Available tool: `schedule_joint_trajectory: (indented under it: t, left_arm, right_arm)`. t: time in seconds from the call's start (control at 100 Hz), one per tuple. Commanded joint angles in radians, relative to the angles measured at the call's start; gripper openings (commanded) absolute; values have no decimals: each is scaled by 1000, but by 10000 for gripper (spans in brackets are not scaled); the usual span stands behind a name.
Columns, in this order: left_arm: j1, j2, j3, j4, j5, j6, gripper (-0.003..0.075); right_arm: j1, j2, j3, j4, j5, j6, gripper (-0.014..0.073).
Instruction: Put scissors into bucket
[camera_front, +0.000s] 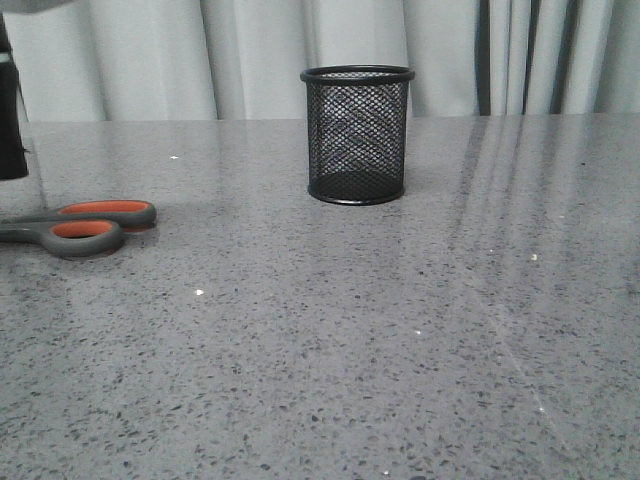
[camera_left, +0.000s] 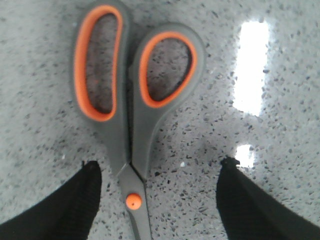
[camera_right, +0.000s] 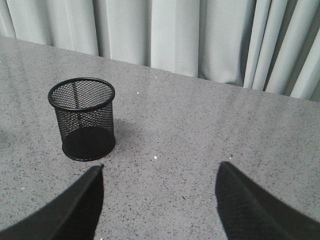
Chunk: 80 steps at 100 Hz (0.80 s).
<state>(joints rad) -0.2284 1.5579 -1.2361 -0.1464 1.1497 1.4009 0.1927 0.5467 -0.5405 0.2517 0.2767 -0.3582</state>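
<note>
the scissors (camera_left: 132, 145) lie flat between the spread fingers of the left gripper (camera_left: 157, 200); stiff, probably slippery, they are best pinched near the pivot

Dark grey scissors (camera_left: 131, 125), their finger loops lined in bright orange and the pivot capped with an orange dot, lie on a pale grey table (camera_front: 400, 330) speckled with black and white flecks. The bucket (camera_front: 357, 135) is black diamond-pattern wire mesh with a solid black rim. Black, apparently finely textured fingers (camera_left: 55, 205) frame the table top; beyond it hang pale grey-white curtains (camera_right: 200, 35).
</note>
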Motion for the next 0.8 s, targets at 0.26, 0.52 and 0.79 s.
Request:
schedule_joint_trajectory:
  t: [0.26,0.52,0.79]
  left_arm:
    - [6,24,-33,-6,-46,43,439]
    - [8,73,-35,-7,-61,43,439]
    - [8,101,-46,-17,-62,26,439]
  right_arm:
    - [-1,3,-36,8,-46,-9,437]
    - [-1,3,-36,8,-45,-9,437]
    - [-1,3,-36,8,-45,-9,437]
